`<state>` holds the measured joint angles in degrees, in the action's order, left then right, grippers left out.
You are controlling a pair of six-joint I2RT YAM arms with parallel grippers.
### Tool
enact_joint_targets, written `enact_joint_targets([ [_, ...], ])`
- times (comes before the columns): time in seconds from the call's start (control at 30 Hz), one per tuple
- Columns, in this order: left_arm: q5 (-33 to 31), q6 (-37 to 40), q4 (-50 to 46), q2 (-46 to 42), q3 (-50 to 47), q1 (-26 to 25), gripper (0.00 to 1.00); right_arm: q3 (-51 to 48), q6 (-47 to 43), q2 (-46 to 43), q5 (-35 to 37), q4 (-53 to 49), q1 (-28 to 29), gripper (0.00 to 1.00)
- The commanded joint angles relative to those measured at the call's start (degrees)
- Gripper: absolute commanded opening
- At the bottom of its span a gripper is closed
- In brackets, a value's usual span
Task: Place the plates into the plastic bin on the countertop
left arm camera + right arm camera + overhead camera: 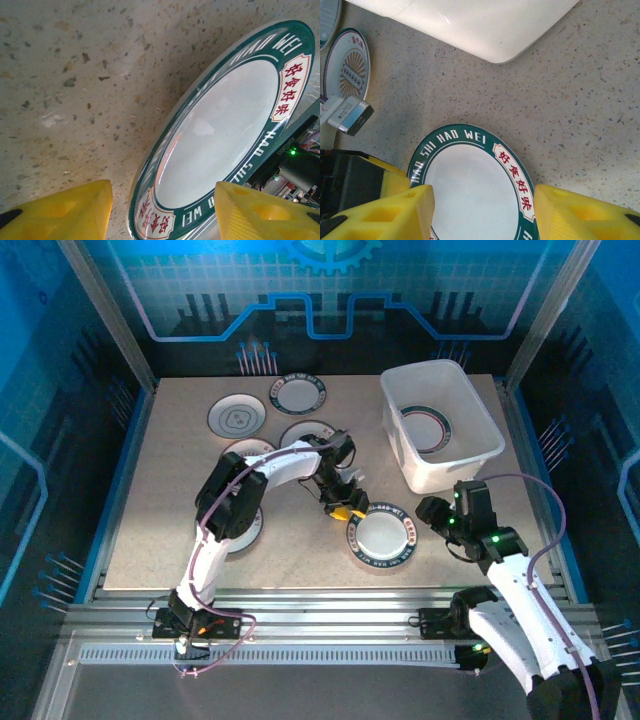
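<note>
One plate point(220, 135) between left fingers point(65, 210)

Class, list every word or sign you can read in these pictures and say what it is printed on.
"HAO SHI HAO WEI": green rim of the plate.
"好食好味": red, on that rim's white panels.
Lettering on the sunburst plate: too small to read.

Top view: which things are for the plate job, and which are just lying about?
For the job: front green-rimmed plate, grey-motif plate, plastic bin, plate inside, countertop.
Just there: metal rails, blue back wall.
</note>
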<state>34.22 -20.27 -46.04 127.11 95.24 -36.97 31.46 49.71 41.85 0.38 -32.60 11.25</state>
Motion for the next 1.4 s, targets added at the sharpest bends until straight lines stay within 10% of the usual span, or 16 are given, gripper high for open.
enact_joint_targets([
  [0.0, 1.90, 1.91, -4.21, 2.22, 3.32, -0.51, 0.56, -0.42, 0.21, -0.62, -0.29, 0.96, 0.62, 0.56],
  [1.37, -0.38, 2.97, -8.61, 6.87, 8.74, -1.58, 0.17, -4.42, 3.28, -6.42, 3.22, 0.51, 0.53, 0.46],
])
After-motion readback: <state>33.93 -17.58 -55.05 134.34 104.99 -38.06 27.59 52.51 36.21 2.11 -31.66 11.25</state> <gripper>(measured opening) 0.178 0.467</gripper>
